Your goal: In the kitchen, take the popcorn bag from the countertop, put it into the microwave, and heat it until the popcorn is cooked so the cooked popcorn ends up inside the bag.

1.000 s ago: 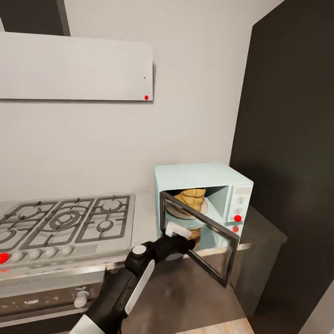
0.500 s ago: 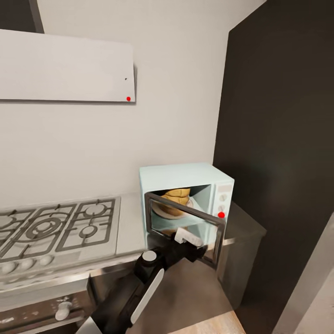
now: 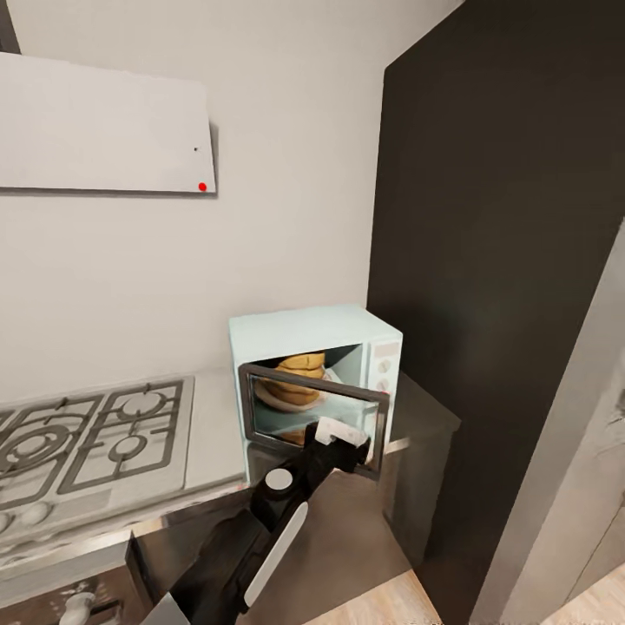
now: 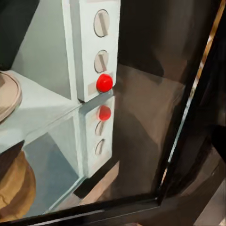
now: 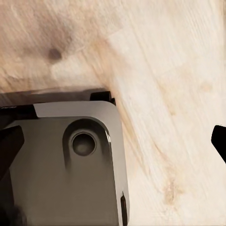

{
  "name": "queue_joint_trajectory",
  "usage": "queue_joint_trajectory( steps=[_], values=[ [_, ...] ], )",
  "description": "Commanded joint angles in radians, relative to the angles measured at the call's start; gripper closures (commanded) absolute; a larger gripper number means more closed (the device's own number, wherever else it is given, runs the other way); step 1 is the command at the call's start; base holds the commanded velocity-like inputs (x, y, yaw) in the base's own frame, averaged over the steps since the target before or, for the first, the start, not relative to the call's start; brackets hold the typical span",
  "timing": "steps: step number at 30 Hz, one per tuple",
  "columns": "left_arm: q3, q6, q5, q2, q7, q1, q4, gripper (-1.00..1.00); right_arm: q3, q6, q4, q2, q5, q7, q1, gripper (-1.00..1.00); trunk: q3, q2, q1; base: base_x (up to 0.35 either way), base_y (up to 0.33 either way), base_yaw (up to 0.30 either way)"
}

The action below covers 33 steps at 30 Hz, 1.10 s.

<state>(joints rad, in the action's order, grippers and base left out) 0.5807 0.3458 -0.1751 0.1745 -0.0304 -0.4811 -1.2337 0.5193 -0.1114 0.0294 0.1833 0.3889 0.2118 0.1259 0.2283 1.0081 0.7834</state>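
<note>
The mint-blue microwave [image 3: 299, 334] stands on the steel countertop [image 3: 215, 425] beside the wall. Inside it, the mustard-tan popcorn bag [image 3: 295, 375] rests on the round plate. The dark-framed glass door [image 3: 260, 430] hangs partly open across the front. My left gripper [image 3: 340, 437] presses against the door's outer face near its free edge; its fingers' state is unclear. In the left wrist view, the knob panel with its red dot [image 4: 104, 83] is mirrored in the countertop. My right gripper [image 5: 113, 139] hangs open over the wood floor. Popcorn is out of view.
A gas hob [image 3: 87, 443] lies left of the microwave, with the white hood [image 3: 104, 130] above it. A tall dark cabinet [image 3: 503, 260] rises right beside the microwave. The robot's grey base [image 5: 70, 169] sits under the right gripper on the pale wood floor [image 5: 165, 70].
The microwave door has swung further toward shut with my left gripper following against it. The head camera has turned right, shifting the whole scene leftward.
</note>
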Motion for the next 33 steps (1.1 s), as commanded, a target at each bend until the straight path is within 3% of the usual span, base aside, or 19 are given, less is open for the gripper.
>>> queue_joint_trajectory(
  steps=[1, 7, 10, 15, 33],
  values=[
    [0.0, 0.004, -0.011, 0.0, -0.003, -0.001, 0.0, -1.0, 0.008, -0.005, 0.003, 0.0, 0.008, 0.001, 0.001, -1.0, 0.001, 0.001, 0.0, 0.0, 0.0, -0.229],
    [0.001, -0.001, -0.007, 0.0, -0.005, -0.001, -0.006, -1.0, 0.01, -0.005, 0.003, 0.001, 0.008, 0.001, 0.001, -1.0, 0.0, 0.001, 0.0, 0.0, 0.0, -0.222],
    [0.001, -0.047, -0.005, 0.0, -0.005, -0.001, -0.003, -1.0, 0.009, -0.006, 0.003, 0.0, 0.009, 0.001, 0.001, -1.0, 0.0, 0.001, 0.0, 0.0, 0.0, -0.052],
    [0.003, -0.06, -0.01, 0.0, -0.054, -0.001, -0.001, -1.0, 0.008, -0.007, 0.003, -0.001, 0.01, -0.008, 0.001, -1.0, 0.0, 0.001, 0.0, 0.012, 0.0, -0.002],
    [0.002, -0.064, -0.014, 0.0, -0.056, -0.001, 0.0, -1.0, 0.008, -0.007, 0.003, -0.001, 0.01, -0.008, 0.001, -1.0, 0.0, 0.001, 0.0, 0.235, 0.0, 0.0]
  ],
)
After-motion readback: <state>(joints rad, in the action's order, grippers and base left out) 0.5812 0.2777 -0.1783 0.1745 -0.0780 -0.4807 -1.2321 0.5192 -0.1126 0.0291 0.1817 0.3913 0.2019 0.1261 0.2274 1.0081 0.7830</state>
